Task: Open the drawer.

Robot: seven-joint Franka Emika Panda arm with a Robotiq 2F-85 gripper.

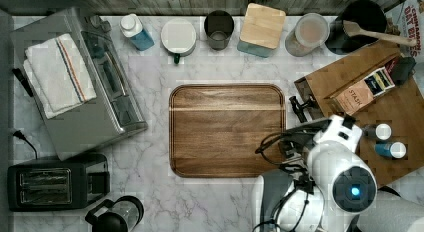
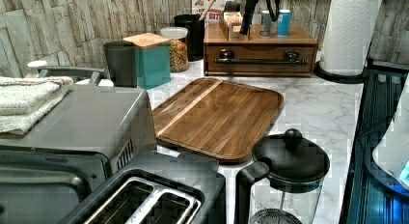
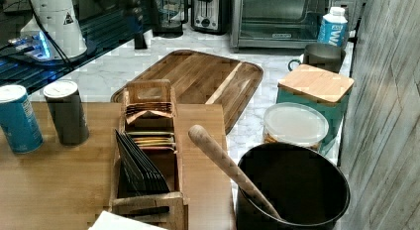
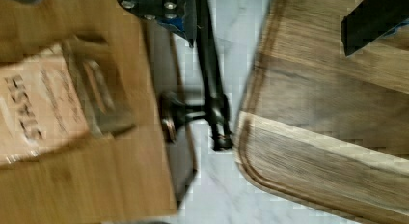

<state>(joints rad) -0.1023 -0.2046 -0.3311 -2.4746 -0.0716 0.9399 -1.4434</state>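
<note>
Drawer [image 2: 260,60] sits closed in its wooden box, black bar handle [image 2: 260,62] below the gripper's [image 4: 270,19] parted, empty jaws.

The arm [image 1: 325,162] hides part of the drawer's handle [image 1: 299,106] in the top view. The wrist view is motion-blurred, and the gripper's fingers [image 4: 374,19] run off its edge.

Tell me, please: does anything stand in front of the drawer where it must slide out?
Nothing visible does. In the left view, bare marble counter lies in front of the drawer and its black bar handle. The cutting board lies further forward, with a gap between.
</note>
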